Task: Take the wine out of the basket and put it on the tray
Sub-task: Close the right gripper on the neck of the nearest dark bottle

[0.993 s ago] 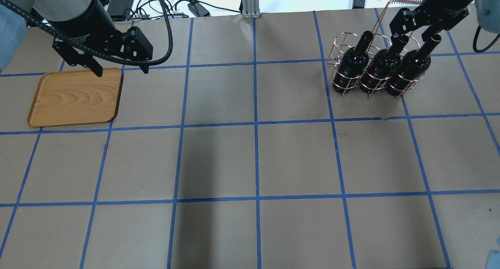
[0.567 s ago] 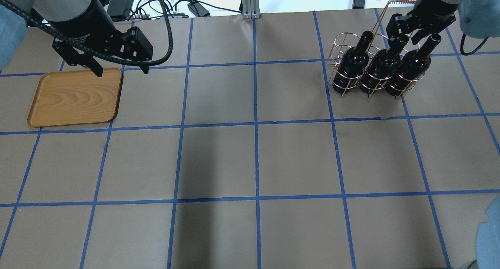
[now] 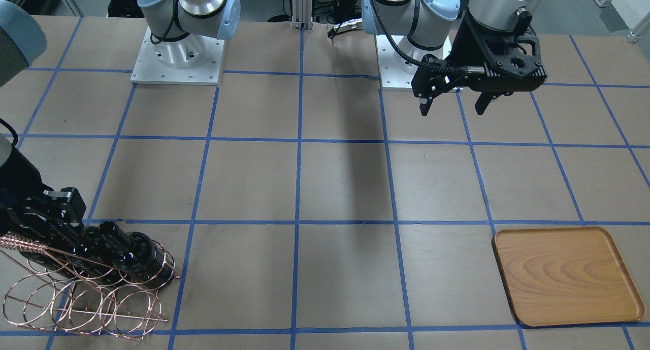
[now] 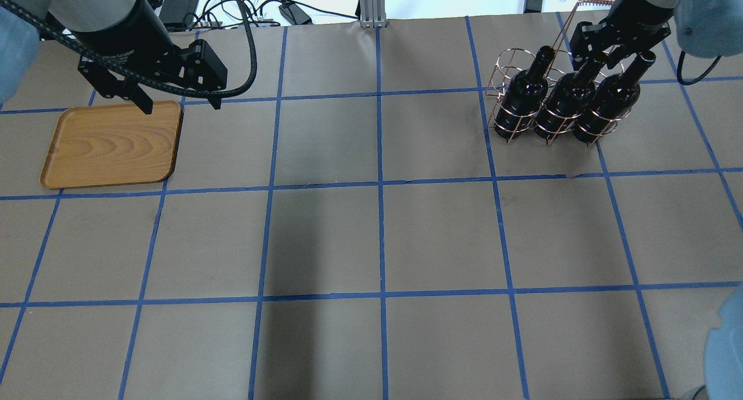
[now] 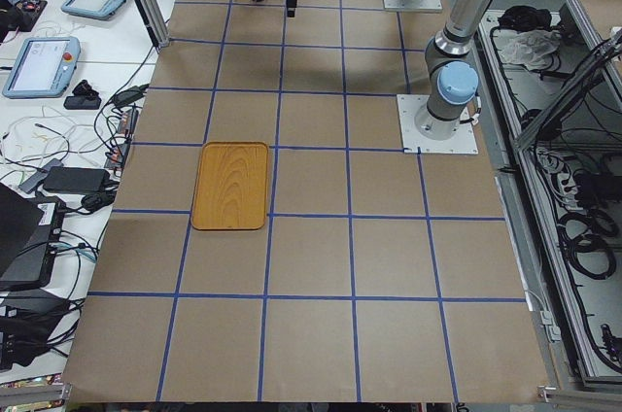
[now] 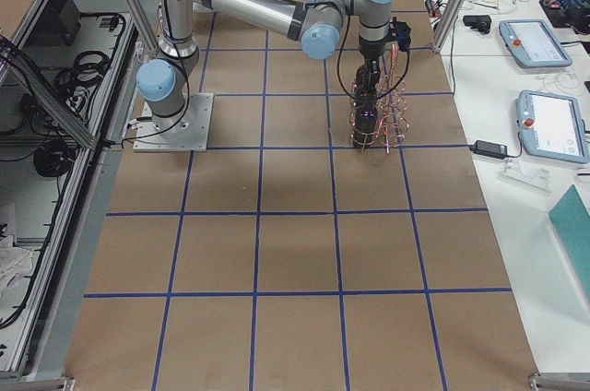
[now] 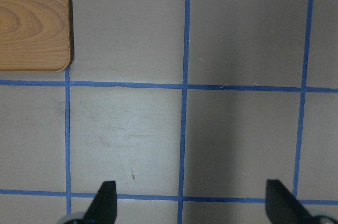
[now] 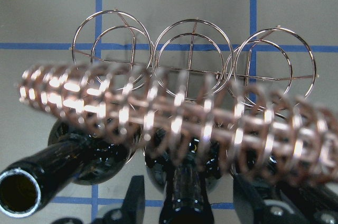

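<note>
Three glossy black wine bottles stand in the copper wire basket [image 4: 511,63] at the far right: left [image 4: 525,95], middle [image 4: 566,101] and right [image 4: 606,101]. My right gripper [image 4: 597,54] is closing, with its fingers on either side of the middle bottle's neck [image 8: 185,197] below the twisted handle [image 8: 174,108]. A gap shows beside the neck. The wooden tray [image 4: 110,144] lies far left and holds nothing. My left gripper [image 4: 180,105] hangs open and empty above the table by the tray's far right corner. Its fingers [image 7: 105,203] frame bare paper.
Brown paper with a blue tape grid covers the table [image 4: 377,226]. Cables and power bricks [image 4: 290,11] and an aluminium post [image 4: 367,2] lie beyond the far edge. The basket's back loops hold nothing. Pendants [image 6: 535,41] lie on a side bench.
My right gripper has closed further around the middle bottle's neck. The left arm, tray and bottles have not moved.
</note>
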{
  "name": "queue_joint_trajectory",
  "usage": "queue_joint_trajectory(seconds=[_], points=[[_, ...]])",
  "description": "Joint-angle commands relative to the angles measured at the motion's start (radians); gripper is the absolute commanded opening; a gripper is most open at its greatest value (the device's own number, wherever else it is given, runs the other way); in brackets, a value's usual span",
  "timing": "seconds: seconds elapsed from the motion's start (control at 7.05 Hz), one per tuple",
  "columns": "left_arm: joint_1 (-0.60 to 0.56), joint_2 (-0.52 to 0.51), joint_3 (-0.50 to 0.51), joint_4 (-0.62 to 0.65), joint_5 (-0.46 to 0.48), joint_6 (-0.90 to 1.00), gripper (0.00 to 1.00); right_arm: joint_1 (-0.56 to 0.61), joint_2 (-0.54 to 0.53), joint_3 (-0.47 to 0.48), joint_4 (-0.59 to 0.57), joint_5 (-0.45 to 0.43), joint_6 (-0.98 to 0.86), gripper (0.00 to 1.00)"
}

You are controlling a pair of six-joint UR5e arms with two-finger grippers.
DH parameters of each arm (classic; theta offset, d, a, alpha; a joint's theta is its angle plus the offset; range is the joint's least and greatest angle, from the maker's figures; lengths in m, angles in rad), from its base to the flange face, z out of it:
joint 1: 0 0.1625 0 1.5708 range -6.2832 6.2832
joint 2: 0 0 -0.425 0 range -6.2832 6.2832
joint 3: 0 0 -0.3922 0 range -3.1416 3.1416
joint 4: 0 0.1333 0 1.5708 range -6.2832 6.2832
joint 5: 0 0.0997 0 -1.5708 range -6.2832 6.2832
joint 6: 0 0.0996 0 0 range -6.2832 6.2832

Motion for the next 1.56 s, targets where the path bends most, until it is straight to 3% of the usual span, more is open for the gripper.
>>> queue_joint_trajectory(seconds=[0.0,0.28,0.85,1.42], points=[[0.000,0.000,0.000,0.000,0.000,0.000,1.00,0.000,0.000,0.000,-0.002,0.000,-0.001,0.24],[-0.001,0.000,0.000,0.000,0.000,0.000,1.00,0.000,0.000,-0.002,-0.002,0.000,-0.009,0.02],[0.000,0.002,0.000,0.000,0.000,0.000,1.00,-0.001,-0.008,-0.021,0.039,-0.017,-0.021,0.00],[0.000,0.002,0.000,-0.001,0.000,0.000,1.00,0.044,-0.017,-0.101,0.127,-0.049,-0.023,0.00]])
